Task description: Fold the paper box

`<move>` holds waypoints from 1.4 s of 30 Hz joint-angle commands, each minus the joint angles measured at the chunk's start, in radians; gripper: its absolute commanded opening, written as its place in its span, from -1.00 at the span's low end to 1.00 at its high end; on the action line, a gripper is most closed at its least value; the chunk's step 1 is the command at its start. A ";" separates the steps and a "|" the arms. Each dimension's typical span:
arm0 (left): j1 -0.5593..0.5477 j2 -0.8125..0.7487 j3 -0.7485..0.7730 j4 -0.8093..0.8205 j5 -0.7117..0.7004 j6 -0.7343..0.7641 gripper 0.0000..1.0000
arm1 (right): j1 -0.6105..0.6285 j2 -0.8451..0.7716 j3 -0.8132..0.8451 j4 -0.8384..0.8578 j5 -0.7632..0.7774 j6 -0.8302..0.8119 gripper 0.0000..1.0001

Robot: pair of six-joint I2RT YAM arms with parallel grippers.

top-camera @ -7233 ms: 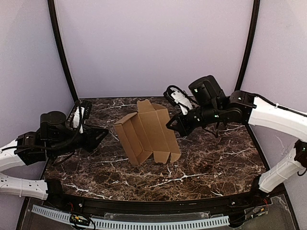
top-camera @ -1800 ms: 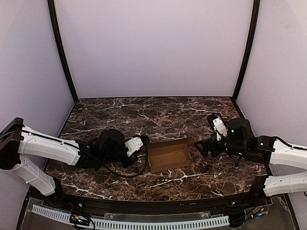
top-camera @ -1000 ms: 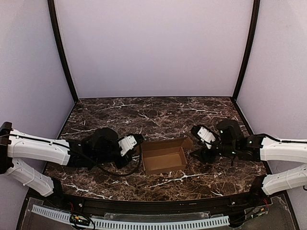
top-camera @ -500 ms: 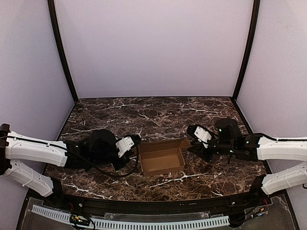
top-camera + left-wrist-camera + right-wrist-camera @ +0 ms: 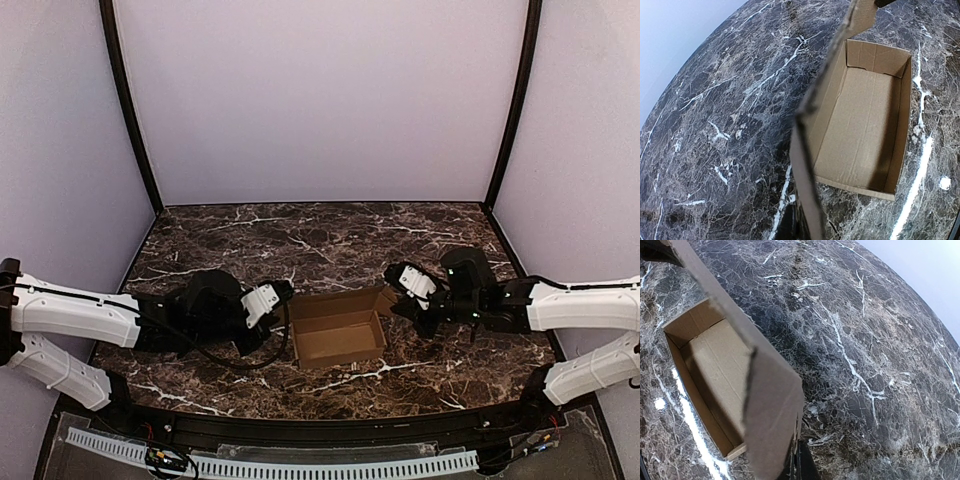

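Observation:
The paper box [image 5: 338,332] is an open brown cardboard tray lying on the marble table, its open side up. My left gripper [image 5: 284,297] is at the box's left end, shut on the raised left wall. In the left wrist view the box [image 5: 860,125] stretches away and the wall's edge runs down into my gripper [image 5: 802,227]. My right gripper [image 5: 393,294] is at the right end, shut on the raised right flap. In the right wrist view that flap [image 5: 765,405] fills the middle and runs into my gripper [image 5: 797,462]; the box's inside [image 5: 715,365] shows left of it.
The dark marble table [image 5: 330,235] is ringed by lilac walls with black corner posts [image 5: 125,100]. A black rail runs along the near edge [image 5: 320,425]. Both arms lie low along the table on either side of the box.
The partly folded box held up earlier is now a formed open box lying on the table. Over the last second both grippers and the box have shifted slightly left, the right gripper having just shut on the right flap.

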 commanded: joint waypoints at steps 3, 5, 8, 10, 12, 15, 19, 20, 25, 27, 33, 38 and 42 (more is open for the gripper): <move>-0.006 0.022 0.043 -0.051 -0.003 -0.080 -0.99 | 0.008 -0.007 0.036 0.022 -0.018 0.068 -1.00; -0.007 0.040 0.073 -0.077 -0.018 -0.135 -0.99 | 0.035 -0.009 0.042 0.018 0.010 0.109 -1.00; -0.009 0.061 0.123 -0.100 -0.041 -0.267 -0.99 | 0.099 -0.005 0.055 0.015 0.090 0.178 -1.00; -0.009 0.079 0.150 -0.136 -0.057 -0.348 -0.99 | 0.141 0.005 0.064 0.016 0.156 0.234 -1.00; -0.010 0.098 0.174 -0.154 -0.052 -0.417 -0.99 | 0.182 0.019 0.073 0.025 0.206 0.292 -1.00; -0.014 0.128 0.200 -0.165 -0.038 -0.493 -0.99 | 0.249 0.042 0.091 0.025 0.316 0.358 -1.00; -0.029 0.147 0.211 -0.171 -0.050 -0.569 -0.99 | 0.313 0.078 0.112 0.057 0.413 0.470 -1.00; -0.034 0.151 0.213 -0.170 -0.054 -0.580 -0.99 | 0.326 0.090 0.117 0.068 0.435 0.496 -1.00; -0.067 0.178 0.216 -0.172 -0.092 -0.623 -0.99 | 0.379 0.149 0.138 0.111 0.521 0.576 -1.00; -0.080 0.179 0.210 -0.172 -0.113 -0.659 -0.99 | 0.400 0.171 0.141 0.118 0.553 0.597 -1.00; -0.127 0.193 0.195 -0.157 -0.162 -0.681 -0.99 | 0.445 0.203 0.112 0.116 0.632 0.660 -1.00; -0.165 0.210 0.147 -0.122 -0.178 -0.709 -0.99 | 0.477 0.195 0.059 0.111 0.654 0.711 -1.00; -0.189 0.226 0.110 -0.112 -0.194 -0.746 -0.99 | 0.505 0.198 0.027 0.108 0.681 0.763 -1.00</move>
